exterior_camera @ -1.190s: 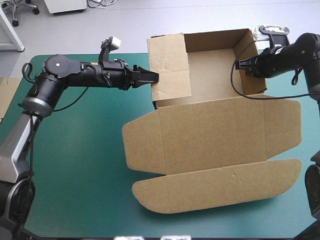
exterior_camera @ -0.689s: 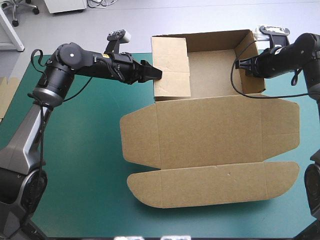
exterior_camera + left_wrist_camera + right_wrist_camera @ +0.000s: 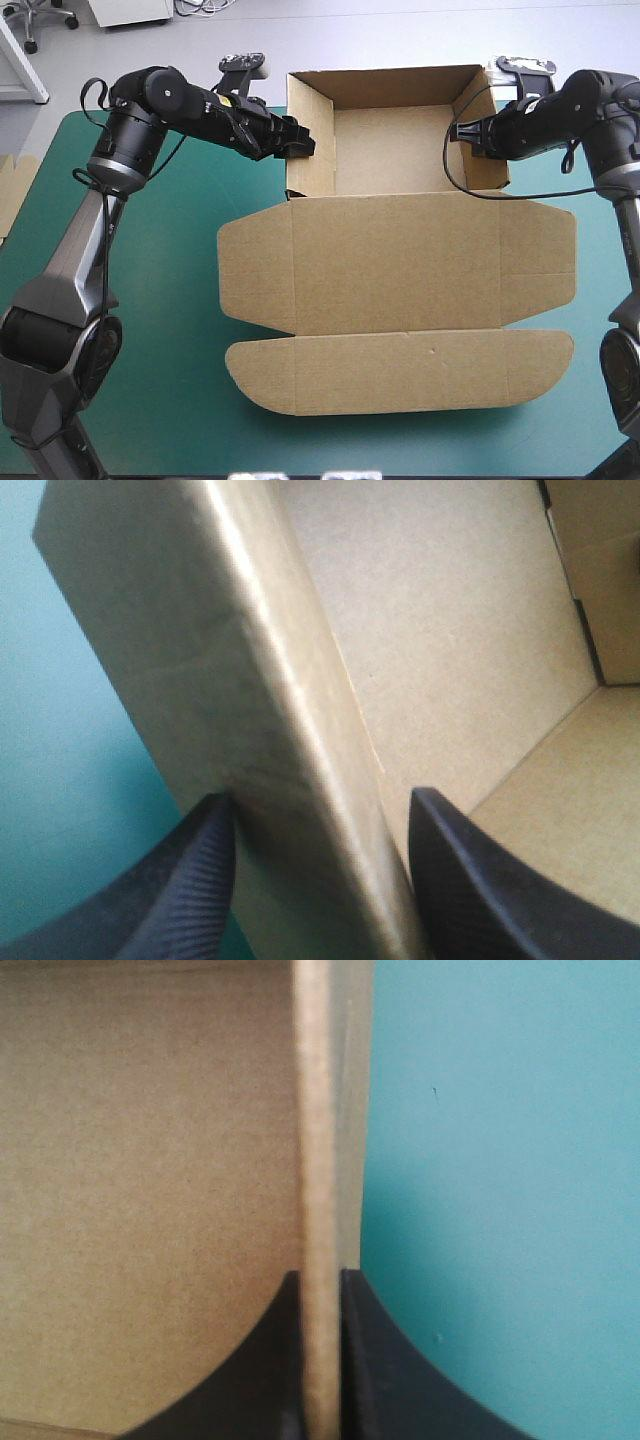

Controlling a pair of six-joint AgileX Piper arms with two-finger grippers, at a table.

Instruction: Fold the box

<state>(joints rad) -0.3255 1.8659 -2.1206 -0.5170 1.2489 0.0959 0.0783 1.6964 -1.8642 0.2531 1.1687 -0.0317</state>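
Box [image 3: 400, 270] sits at the far edge of the surface [image 3: 150, 320], tray walls up, lid [image 3: 400, 370] flat toward the near edge. My right gripper [image 3: 458, 131] pinches the right wall [image 3: 495, 165]; my left gripper [image 3: 298, 146] straddles the left wall [image 3: 315, 120], wide. Unclamped, that wall could spring outward, I judge.
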